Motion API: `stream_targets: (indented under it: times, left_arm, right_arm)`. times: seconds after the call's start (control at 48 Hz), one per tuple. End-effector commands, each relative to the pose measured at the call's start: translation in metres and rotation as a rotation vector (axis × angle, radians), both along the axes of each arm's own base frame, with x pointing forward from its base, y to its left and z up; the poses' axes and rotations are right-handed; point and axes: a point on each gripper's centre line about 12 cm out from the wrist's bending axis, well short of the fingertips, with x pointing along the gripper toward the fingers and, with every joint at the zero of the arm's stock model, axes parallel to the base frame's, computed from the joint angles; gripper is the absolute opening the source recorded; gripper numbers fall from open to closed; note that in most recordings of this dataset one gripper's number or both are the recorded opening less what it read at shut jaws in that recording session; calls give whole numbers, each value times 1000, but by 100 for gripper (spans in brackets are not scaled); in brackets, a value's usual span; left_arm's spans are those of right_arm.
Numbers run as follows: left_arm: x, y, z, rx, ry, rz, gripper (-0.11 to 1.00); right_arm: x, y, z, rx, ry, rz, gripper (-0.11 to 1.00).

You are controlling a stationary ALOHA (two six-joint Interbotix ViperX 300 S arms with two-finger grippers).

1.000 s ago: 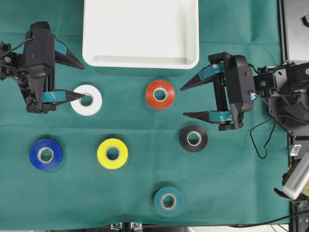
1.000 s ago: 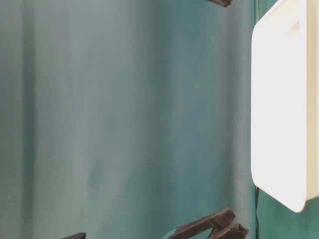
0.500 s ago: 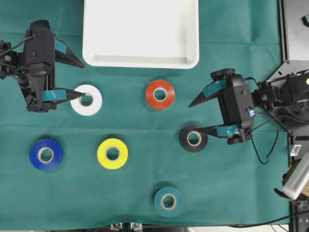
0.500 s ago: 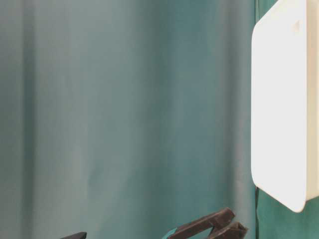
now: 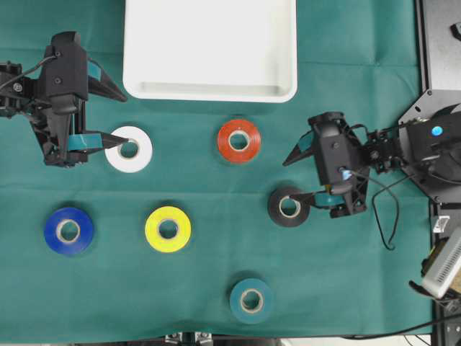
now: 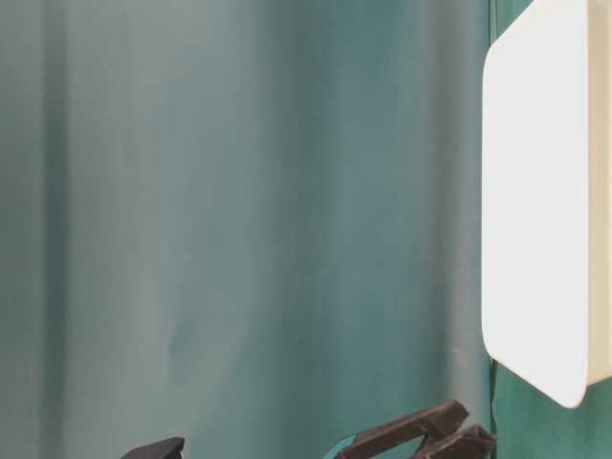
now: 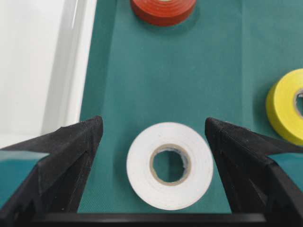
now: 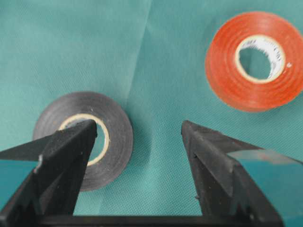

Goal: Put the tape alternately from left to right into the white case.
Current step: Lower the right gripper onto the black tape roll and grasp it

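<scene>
The right tool (image 5: 297, 178), spread wide, has swung down toward the black roll (image 5: 289, 207) at centre right. The left tool (image 5: 115, 117), spread, straddles the white roll (image 5: 129, 148). The white case (image 5: 209, 92) holds nothing yet.

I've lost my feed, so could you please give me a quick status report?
Left gripper open over white roll. Right gripper open at black roll. White case empty, six rolls on cloth. Nothing blocking.
</scene>
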Motion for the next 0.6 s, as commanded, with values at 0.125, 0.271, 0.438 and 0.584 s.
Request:
stream_targets:
  times: [0.125,0.271,0.438,0.584]
  left_arm:
    - [4,1,8,1,-28,3,73]
    - [3,2,8,1,-26,5,73]
    - [3,3,7,1,-25,9,73]
    - [3,3,7,1,-25,11,73]
  right_arm:
    - [11,4,-5,-7,28,6,76]
    - [15,8,-13,-13,57,17,76]
    - [19,12,-20,-18,82,26,76]
    - [22,14,-25,-22,97,31,76]
